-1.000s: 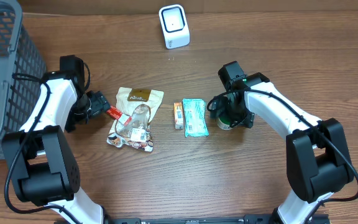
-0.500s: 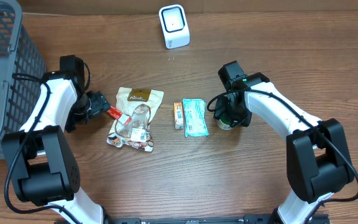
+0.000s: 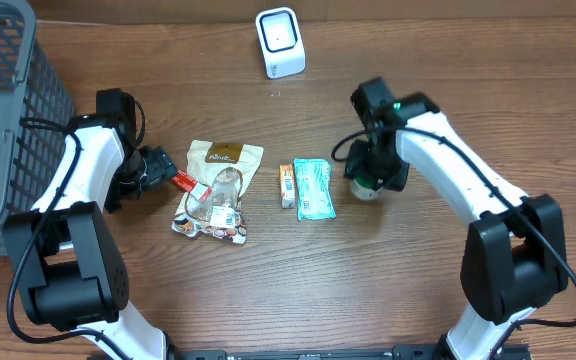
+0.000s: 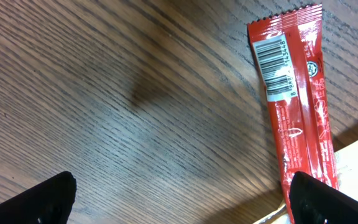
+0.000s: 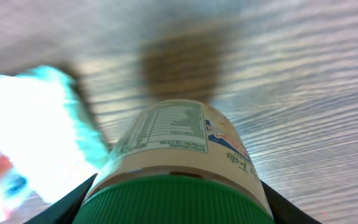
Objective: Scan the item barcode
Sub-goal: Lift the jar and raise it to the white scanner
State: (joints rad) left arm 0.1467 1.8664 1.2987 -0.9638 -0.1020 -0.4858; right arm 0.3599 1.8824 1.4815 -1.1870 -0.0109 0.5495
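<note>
Jar is right of centre in the overhead, just right of the teal packet. The arm covers most of it there; only a bit of green and white shows. It's lifted off the table.

Right gripper is clamped on the jar, fingers pressed to both sides of the green lid. The right wrist view is blurred. The label has a nutrition-style table and a small coloured picture, print unreadable. No barcode on the side that shows.

The packet is a washed-out teal blur at the left of that view.

Small orange box touches the packet's left edge, text too small to read.

Scanner is the white unit at top centre, well apart from the jar.

Pouch has a brown label, wording not legible. Clear window is in its lower part.

Left gripper is spread wide and holds nothing, fingertips cut off at the bottom corners of the left wrist view. Red sachet lies flat at the right of that view, barcode up, digits too small to read, lower end running out of frame.

Grey basket is cropped at upper left.
</note>
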